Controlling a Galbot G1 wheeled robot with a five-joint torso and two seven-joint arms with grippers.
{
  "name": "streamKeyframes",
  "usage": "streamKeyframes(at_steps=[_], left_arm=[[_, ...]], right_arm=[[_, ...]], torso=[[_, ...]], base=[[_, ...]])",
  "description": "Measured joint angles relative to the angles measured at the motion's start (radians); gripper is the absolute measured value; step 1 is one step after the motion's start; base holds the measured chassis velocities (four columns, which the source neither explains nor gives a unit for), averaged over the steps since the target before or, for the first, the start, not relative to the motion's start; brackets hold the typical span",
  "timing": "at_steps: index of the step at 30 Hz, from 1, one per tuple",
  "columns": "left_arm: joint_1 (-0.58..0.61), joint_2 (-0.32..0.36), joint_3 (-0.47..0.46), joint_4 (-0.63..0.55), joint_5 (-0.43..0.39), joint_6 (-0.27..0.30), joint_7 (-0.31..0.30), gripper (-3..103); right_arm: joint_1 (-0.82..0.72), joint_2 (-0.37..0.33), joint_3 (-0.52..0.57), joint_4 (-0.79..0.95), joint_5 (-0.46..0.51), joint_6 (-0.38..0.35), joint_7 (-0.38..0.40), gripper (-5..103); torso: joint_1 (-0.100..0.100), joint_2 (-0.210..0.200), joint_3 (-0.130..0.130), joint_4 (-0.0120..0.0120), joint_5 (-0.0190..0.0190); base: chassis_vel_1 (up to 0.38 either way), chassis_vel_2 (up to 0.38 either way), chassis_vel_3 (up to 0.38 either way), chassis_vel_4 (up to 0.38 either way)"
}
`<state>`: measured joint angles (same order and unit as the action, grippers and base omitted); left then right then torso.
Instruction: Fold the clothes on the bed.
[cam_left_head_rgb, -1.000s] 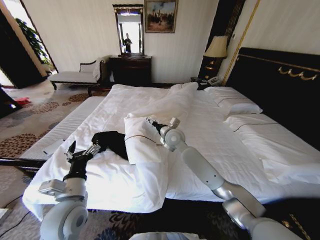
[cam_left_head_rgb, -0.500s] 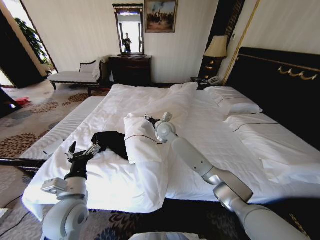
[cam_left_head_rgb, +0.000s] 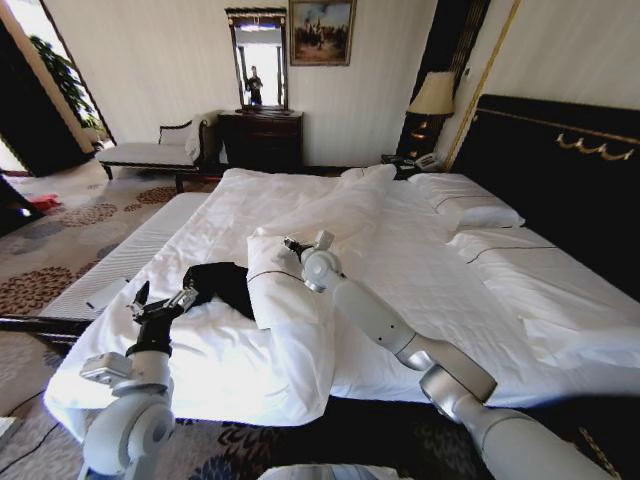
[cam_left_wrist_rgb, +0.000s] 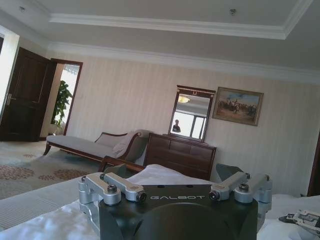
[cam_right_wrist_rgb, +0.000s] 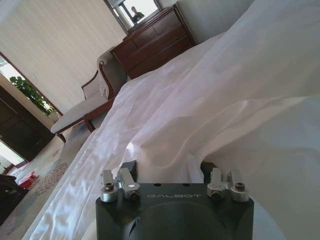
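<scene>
Lying crumpled on the bed (cam_left_head_rgb: 420, 250), the black T-shirt (cam_left_head_rgb: 222, 283) sits just right of your left gripper (cam_left_head_rgb: 160, 302) — fingers spread, holding nothing. Right gripper (cam_left_head_rgb: 293, 245) hovers over the folded duvet (cam_left_head_rgb: 285, 290) beside the shirt; opening — can't tell. Risk: you snag duvet fabric instead of shirt, since they touch.

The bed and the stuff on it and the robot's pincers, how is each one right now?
Large white-sheeted bed: unmade, covers rumpled.
Black cotton T-shirt: crumpled in a heap, not folded.
White duvet: bunched into a ridge beside the T-shirt.
Left pincer: open, beside the T-shirt, holding nothing.
Right pincer: over the duvet ridge, holding nothing.
Table lamp: cannot tell if lit.
</scene>
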<state>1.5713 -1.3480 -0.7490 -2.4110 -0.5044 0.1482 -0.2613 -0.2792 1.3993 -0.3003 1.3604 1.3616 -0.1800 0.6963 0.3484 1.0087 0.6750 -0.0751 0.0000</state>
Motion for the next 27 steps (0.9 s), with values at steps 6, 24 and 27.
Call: streamKeyframes(at_steps=[6,24,27], left_arm=[[-0.004,0.002,0.0,0.004,-0.002,-0.001,0.0,100],[-0.018,0.001,0.015,0.013,-0.001,-0.001,-0.001,100],[-0.018,-0.003,0.021,0.014,0.003,-0.001,-0.001,100]], right_arm=[[-0.006,0.005,0.023,-0.023,-0.028,0.016,-0.007,41],[-0.126,-0.046,0.14,0.111,-0.037,0.177,-0.089,1],[-0.157,-0.054,0.14,0.134,-0.046,0.172,-0.089,1]], torso=[[0.0,0.0,0.0,-0.0001,0.0],[0.0,0.0,0.0,-0.0004,0.0002],[0.0,0.0,0.0,-0.0003,0.0003]], base=[[0.0,0.0,0.0,0.0],[0.0,0.0,0.0,0.0],[0.0,0.0,0.0,0.0]])
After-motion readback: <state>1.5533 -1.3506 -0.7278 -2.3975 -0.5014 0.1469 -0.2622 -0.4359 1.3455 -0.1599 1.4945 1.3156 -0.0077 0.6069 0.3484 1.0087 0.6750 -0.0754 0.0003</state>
